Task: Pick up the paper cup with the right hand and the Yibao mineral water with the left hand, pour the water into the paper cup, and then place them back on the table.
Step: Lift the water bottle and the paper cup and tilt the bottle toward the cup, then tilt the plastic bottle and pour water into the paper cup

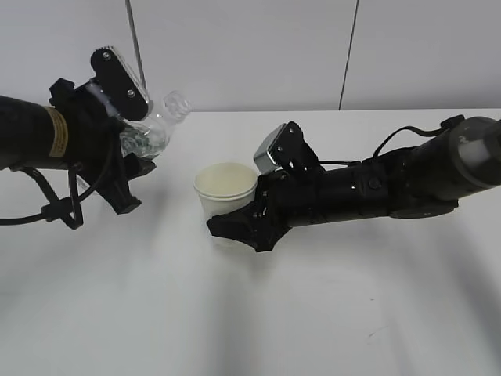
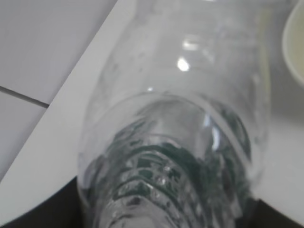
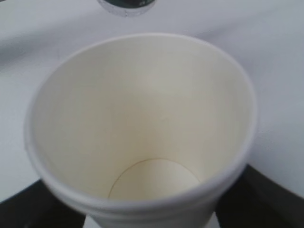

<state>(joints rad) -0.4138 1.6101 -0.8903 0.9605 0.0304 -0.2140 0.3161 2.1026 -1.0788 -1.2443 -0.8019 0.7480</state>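
My left gripper (image 1: 135,155) is shut on the Yibao mineral water bottle (image 1: 153,129) and holds it above the table (image 1: 250,313), tilted, with its open neck pointing up and right. The clear bottle (image 2: 180,118) fills the left wrist view, green label low down. I cannot make out water in it. My right gripper (image 1: 235,213) is shut on the off-white paper cup (image 1: 226,192), upright, right of the bottle. The cup (image 3: 142,118) looks empty and dry inside. I cannot tell whether its base touches the table.
The white tabletop runs to a pale wall (image 1: 258,47) at the back. The cup's rim (image 2: 295,42) shows at the right edge of the left wrist view. Part of the bottle (image 3: 126,4) shows beyond the cup in the right wrist view.
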